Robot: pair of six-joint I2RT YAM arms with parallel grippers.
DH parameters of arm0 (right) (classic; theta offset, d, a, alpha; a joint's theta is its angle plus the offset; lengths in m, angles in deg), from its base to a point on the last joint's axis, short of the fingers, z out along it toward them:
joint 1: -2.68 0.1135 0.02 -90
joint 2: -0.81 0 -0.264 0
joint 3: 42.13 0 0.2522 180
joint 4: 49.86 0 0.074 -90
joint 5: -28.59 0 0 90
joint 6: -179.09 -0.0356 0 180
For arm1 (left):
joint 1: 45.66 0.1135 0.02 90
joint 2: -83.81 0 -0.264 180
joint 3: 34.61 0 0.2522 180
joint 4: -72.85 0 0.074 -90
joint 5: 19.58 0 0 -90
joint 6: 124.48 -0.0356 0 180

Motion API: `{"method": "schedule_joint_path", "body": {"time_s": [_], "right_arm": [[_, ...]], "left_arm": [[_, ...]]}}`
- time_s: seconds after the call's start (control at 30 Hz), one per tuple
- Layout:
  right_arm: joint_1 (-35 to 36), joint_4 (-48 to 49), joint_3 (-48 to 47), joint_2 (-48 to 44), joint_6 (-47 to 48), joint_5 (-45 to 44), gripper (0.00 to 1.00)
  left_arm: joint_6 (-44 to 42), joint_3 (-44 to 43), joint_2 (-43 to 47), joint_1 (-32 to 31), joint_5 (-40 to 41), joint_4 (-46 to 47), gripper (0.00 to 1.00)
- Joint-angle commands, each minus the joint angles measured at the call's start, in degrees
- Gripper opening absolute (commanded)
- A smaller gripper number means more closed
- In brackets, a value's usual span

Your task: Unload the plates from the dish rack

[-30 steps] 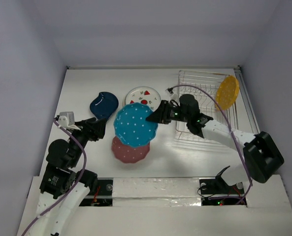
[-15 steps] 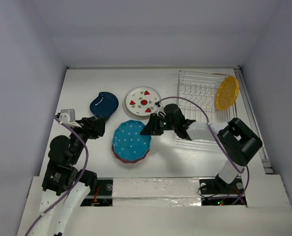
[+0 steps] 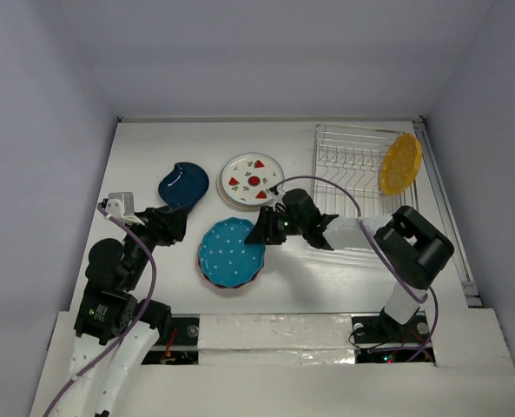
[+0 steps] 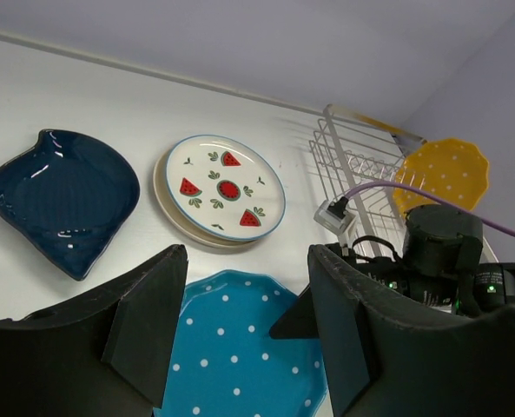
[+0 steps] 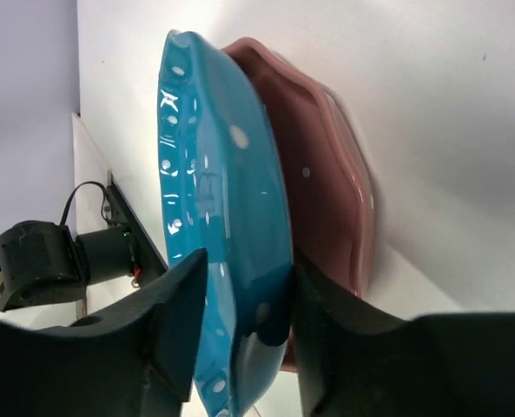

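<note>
Plainly, the teal plate (image 5: 227, 200) sits rim-first between the right fingers (image 5: 172, 334).

Bright even light, soft shadows w/ glare on teal plate (image 5: 212, 195).

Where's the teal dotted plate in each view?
Top external: teal plate lower centre, just below the fruit plate.
Left wrist: teal plate bottom centre, fruit plate above it.
Right wrist: teal plate edge-on at centre, pink plate behind it.
Shared landmark: right gripper, jaws either side of the teal plate's rim.
</note>
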State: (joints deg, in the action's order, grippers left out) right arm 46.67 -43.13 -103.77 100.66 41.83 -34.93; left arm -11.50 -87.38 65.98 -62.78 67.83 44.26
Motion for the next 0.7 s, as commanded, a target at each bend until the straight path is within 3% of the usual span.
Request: {"method": "schedule_joint_path", "body": {"time_s": [0.0,0.03,0.23,0.67], "right_arm": [[1.10,1.31,-2.57,-0.19,1.12,-0.72,0.50],[1.62,0.61,-2.57,-0.36,1.82,-1.34,0.57],[3.55,-7.21,-4.24,-2.47,5.95,-10.21,0.73],[10.06,-25.92,-11.88,-4.31,11.84,-35.24,0.84]], "left_arm": [[-0.66,-0.02,0.24,0.43,-0.75,3.05,0.54],[-0.57,-0.02,0.33,0.43,-0.75,2.97,0.54],[-0.57,0.07,0.95,0.43,-0.93,3.14,0.54],[-0.48,0.24,2.44,0.43,-1.01,3.05,0.54]]}}
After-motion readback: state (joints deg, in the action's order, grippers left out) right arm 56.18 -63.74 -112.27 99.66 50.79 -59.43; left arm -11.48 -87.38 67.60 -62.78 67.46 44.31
